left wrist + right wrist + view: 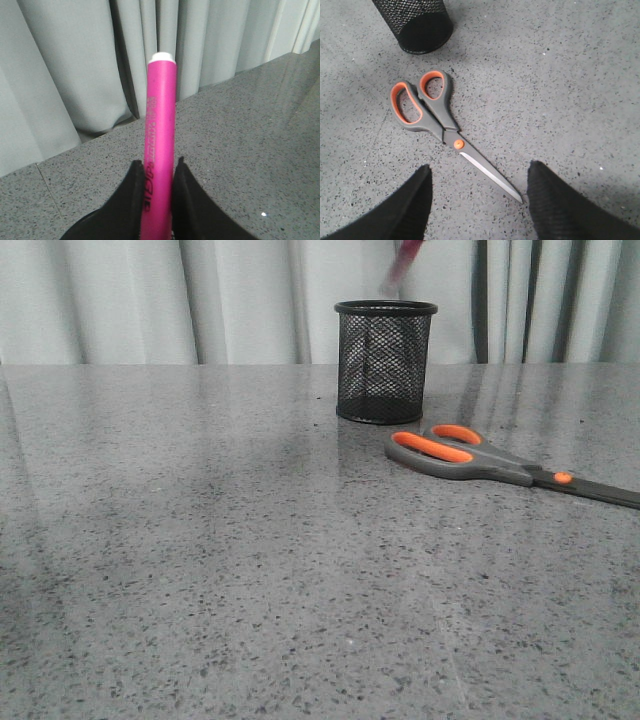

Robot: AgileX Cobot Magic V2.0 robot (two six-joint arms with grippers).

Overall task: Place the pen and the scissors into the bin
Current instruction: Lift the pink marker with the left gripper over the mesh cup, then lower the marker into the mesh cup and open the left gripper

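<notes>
Now the left gripper (159, 172) clamps the pen (160, 135) above the bin (385, 360); lowering comes next. The right gripper (479, 195) hangs spread over the scissors (440, 122).

low front view, right wrist overhead, sharing scissors (480, 455)

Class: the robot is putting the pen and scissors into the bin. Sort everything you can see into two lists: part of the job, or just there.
Part of the job:
pen, held in the left gripper
scissors, flat on the table
bin
right gripper, open above the scissors

Just there:
table
curtain
</notes>
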